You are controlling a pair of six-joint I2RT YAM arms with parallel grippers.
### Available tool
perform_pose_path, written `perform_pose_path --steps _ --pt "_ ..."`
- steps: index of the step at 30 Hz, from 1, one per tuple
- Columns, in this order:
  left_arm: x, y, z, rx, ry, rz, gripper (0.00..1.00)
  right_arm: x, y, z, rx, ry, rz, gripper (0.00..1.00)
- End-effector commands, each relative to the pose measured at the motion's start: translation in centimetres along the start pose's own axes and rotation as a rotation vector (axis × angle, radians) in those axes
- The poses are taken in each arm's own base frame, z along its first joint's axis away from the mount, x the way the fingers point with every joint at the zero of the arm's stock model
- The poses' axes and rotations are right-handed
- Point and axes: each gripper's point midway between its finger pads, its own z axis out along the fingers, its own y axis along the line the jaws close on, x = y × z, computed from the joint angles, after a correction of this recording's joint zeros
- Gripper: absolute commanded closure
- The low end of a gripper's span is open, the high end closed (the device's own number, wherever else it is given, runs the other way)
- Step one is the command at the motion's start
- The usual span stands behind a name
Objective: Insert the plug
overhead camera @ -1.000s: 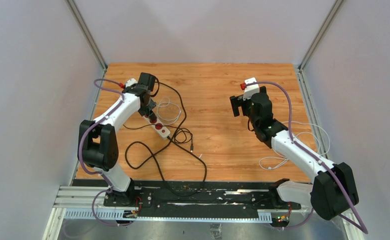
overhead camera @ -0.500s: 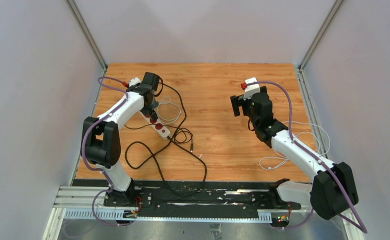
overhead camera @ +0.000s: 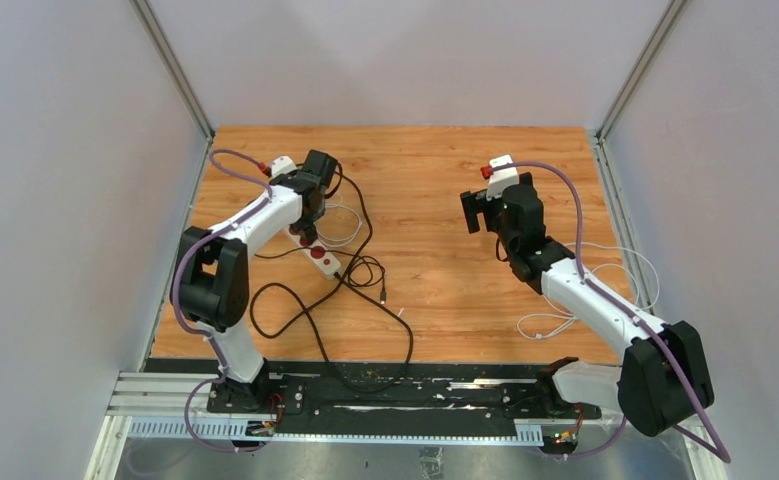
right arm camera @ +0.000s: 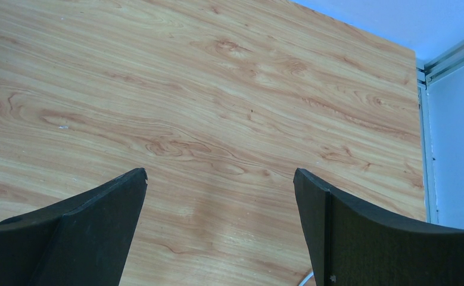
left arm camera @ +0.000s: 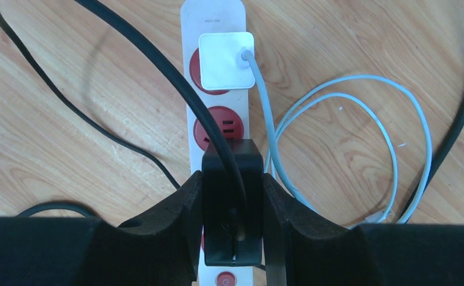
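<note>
**Operator:** Holding anything on the left?

**Arm:** Yes. My left end effector [left arm camera: 231, 185] is clenched on the black plug [left arm camera: 217, 199], one finger on each flank. The plug sits over the white power strip [left arm camera: 217, 18], just below the red socket that shows.

**Operator:** Is it seated?

**Arm:** I cannot tell. The plug's body covers its own prongs and the socket beneath it, and the black cord [left arm camera: 158, 62] crosses part of the open socket. A white charger [left arm camera: 224, 59] fills the far socket, with its pale cable [left arm camera: 261, 104] looping off to the side. The strip's near end is cut off by the frame edge and my fingers.

**Operator:** And the right?

**Arm:** My right end effector [right arm camera: 220, 176] is spread wide with nothing between its fingers, above bare desk [right arm camera: 217, 89], well apart from the strip.
</note>
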Motion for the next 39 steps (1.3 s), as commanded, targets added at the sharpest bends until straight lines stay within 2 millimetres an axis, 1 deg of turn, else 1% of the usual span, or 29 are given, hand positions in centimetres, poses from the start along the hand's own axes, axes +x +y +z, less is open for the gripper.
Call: perform_pose_path --steps 1,4,6,9,10,12,14,16,22,24,26,28,31,33,35,37,39 --pt "5.7 1.4 1.4 -0.117 0.116 0.134 1.00 0.6 -0.2 0.2 -0.001 0.010 0.001 0.00" --pt "6.3 1.7 2.3 -0.151 0.118 0.149 1.00 0.4 -0.4 0.1 0.005 0.005 0.004 0.00" --pt "6.2 1.6 2.5 -0.163 0.115 0.162 1.00 0.4 -0.4 0.0 0.006 0.003 0.004 0.00" --pt "6.1 2.0 2.5 -0.176 0.107 0.157 1.00 0.4 -0.5 0.0 0.007 0.002 0.000 0.00" --pt "6.3 2.3 2.4 -0.180 0.107 0.149 1.00 0.4 -0.5 0.0 0.007 0.002 -0.002 0.00" --pt "7.0 3.9 2.3 -0.207 0.107 0.142 1.00 0.5 -0.4 0.1 0.002 0.005 -0.008 0.00" --pt "7.4 5.0 2.2 -0.222 0.099 0.153 1.00 0.5 -0.3 0.1 -0.006 0.002 -0.012 0.00" --pt "7.9 5.3 1.9 -0.229 0.089 0.183 1.00 0.7 -0.2 0.3 -0.010 0.002 -0.017 0.00" --pt "10.5 3.7 1.1 -0.201 0.077 0.191 1.00 1.0 -0.2 0.5 -0.005 0.013 -0.029 0.00" --pt "11.5 3.5 1.0 -0.201 0.076 0.187 1.00 1.0 -0.4 0.4 0.001 0.013 -0.030 0.00" --pt "12.6 4.0 1.3 -0.218 0.096 0.179 1.00 0.9 -0.4 0.2 0.002 0.009 -0.030 0.00" --pt "13.2 4.8 1.5 -0.238 0.103 0.172 1.00 0.8 -0.5 0.1 0.004 0.001 -0.029 0.00" --pt "13.8 5.3 1.4 -0.238 0.100 0.146 1.00 0.7 -0.6 -0.1 0.008 -0.012 -0.027 0.00" --pt "14.6 5.5 1.5 -0.227 0.122 0.135 1.00 0.7 -0.7 -0.2 0.010 -0.011 -0.026 0.00" --pt "16.2 5.6 1.8 -0.196 0.197 0.127 1.00 0.7 -0.7 -0.2 0.010 -0.011 -0.026 0.00" --pt "17.5 5.5 2.5 -0.148 0.276 0.079 1.00 0.5 -0.7 -0.3 0.011 -0.016 -0.025 0.00" --pt "17.8 5.8 3.3 -0.129 0.311 0.035 1.00 0.5 -0.8 -0.5 0.013 -0.019 -0.024 0.00"
